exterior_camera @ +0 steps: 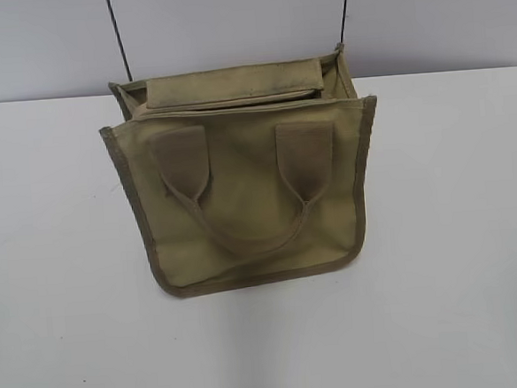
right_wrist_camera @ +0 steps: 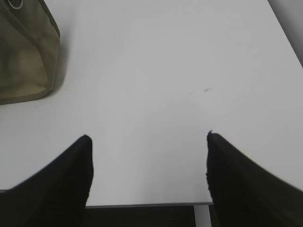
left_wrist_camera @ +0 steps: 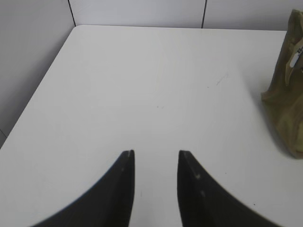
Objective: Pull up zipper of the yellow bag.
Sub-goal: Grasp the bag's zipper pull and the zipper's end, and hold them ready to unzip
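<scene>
Both claws hang apart, empty: left gripper (left_wrist_camera: 156,163), right gripper (right_wrist_camera: 149,146); yellow bag (exterior_camera: 245,195) lies beyond them, untouched; zipping remains.

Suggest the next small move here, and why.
Probably bring the left gripper toward the khaki canvas bag: both grippers hover open over bare white table, touching nothing, and the small silvery pull shows at that view's right edge. The right gripper could steady the bag.

White table (exterior_camera: 59,261) carries yellow bag (exterior_camera: 241,204), standing upright.
</scene>
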